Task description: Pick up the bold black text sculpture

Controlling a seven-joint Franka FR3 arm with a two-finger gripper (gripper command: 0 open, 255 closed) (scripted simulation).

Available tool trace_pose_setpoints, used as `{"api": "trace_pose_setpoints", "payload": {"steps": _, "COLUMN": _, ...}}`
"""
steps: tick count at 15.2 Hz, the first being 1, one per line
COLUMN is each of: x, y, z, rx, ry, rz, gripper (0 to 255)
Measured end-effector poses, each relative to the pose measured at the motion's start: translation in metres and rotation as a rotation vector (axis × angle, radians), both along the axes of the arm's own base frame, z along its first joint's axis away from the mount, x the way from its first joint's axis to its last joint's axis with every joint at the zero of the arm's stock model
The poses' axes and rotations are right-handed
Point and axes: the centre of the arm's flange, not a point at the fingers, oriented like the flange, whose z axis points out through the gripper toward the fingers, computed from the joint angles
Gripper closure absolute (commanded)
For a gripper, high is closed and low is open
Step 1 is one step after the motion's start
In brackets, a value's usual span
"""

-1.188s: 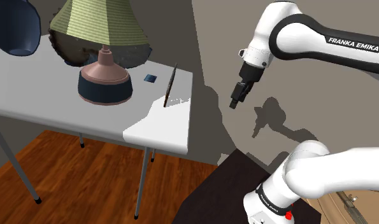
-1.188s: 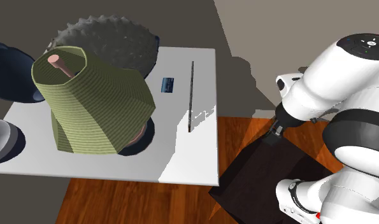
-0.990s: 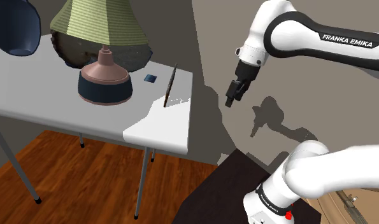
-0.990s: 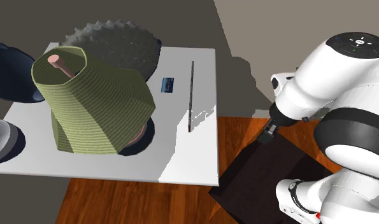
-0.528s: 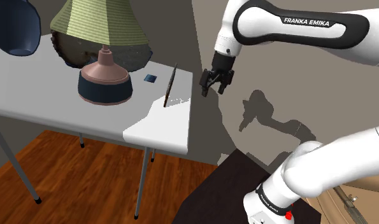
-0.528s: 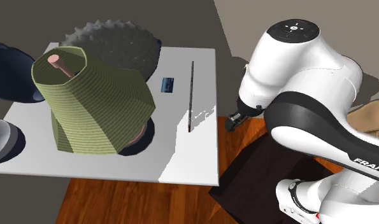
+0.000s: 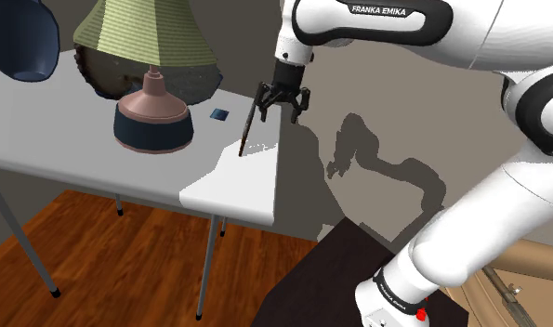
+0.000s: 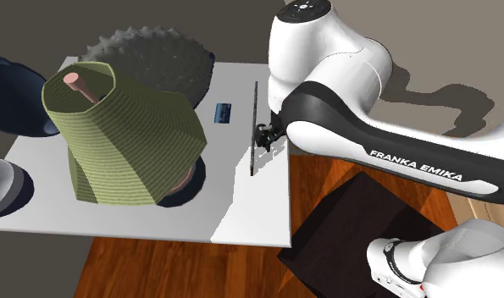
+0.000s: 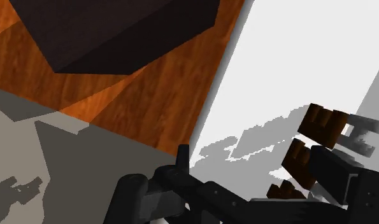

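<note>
**A:** Where is the text sculpture (image 7: 247, 127)?

**B:** Upright on the table (image 7: 235, 191). It's a thin dark slab standing on edge, on the arm's side of the lamp (image 7: 151, 119) and apart from it. In the wrist view its letters look dark brown.

**A:** And the gripper (image 7: 278, 113)?

**B:** Spread wide with nothing in it, level with the slab's top on the side away from the lamp. The slab sits by one finger (image 9: 337, 175), not between the two.

**A:** So what's the risk?

**B:** I'd say a finger lands on the top edge and tips it. It's tall and thin, so a nudge could lay it flat toward the lamp. It could also go the other way onto the wooden floor (image 7: 107, 251), since the table ends not far beyond it.

**A:** Anything in the way?

**B:** Hardly. A small blue tile (image 7: 218, 114) lies between lamp and slab. A spiky dark ball (image 8: 148, 52) and a dark blue bowl (image 7: 21, 42) sit beyond the lamp, well apart.
</note>
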Motion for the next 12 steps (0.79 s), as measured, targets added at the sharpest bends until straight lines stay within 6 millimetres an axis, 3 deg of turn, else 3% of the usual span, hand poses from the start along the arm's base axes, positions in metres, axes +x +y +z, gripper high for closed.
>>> {"api": "trace_pose_setpoints", "payload": {"steps": 4, "x": 0.051, "y": 0.002, "z": -0.001, "rx": -0.012, "ry": 0.011, "rz": -0.151, "gripper": 0}}
{"api": "trace_pose_setpoints", "payload": {"steps": 8, "x": 0.104, "y": -0.009, "z": -0.004, "rx": -0.025, "ry": 0.021, "rz": -0.303, "gripper": 0}}
{"api": "trace_pose_setpoints", "payload": {"steps": 12, "x": 0.121, "y": -0.012, "z": -0.014, "rx": -0.03, "ry": 0.025, "rz": -0.352, "gripper": 0}}
